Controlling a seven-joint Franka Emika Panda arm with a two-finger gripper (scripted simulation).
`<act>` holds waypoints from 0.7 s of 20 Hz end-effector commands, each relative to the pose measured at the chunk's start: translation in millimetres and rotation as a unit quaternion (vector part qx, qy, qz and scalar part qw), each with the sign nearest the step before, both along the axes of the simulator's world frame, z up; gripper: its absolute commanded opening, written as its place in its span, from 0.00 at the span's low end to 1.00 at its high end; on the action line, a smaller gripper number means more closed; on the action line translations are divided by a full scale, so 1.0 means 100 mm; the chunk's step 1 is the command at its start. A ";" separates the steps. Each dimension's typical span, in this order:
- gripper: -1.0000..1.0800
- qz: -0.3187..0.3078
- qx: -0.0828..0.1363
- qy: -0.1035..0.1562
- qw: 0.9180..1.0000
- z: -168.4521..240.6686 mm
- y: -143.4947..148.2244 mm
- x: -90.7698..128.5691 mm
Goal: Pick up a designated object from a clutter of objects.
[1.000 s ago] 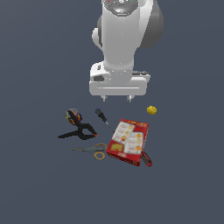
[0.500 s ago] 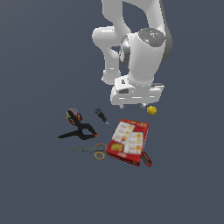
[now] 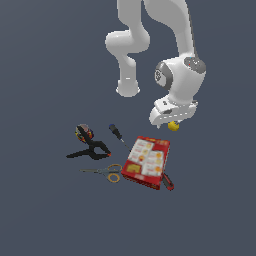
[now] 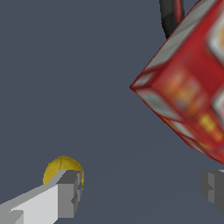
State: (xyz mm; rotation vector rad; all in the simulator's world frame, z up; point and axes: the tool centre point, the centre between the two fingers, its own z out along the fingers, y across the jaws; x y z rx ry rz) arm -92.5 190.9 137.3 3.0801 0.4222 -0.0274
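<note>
Just above the lemon point(image 3: 173, 126), beyond the red box point(image 3: 147, 162), the gripper point(image 4: 142, 192) hangs wide open and empty; closing and lifting remain.

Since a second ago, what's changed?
The arm swung toward the exterior view's right and came down; its pincer now hangs open just over the yellow fruit, one finger in front of it, nothing held. The red box, clamp and scissors lie unmoved.
</note>
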 end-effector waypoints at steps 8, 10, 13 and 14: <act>0.96 0.064 0.012 -0.005 0.998 -0.46 0.58 -0.58; 0.96 0.071 0.014 -0.005 0.997 -0.52 0.64 -0.66; 0.96 0.079 0.017 -0.005 0.997 -0.57 0.70 -0.75; 0.96 0.081 0.017 -0.005 0.997 -0.58 0.71 -0.77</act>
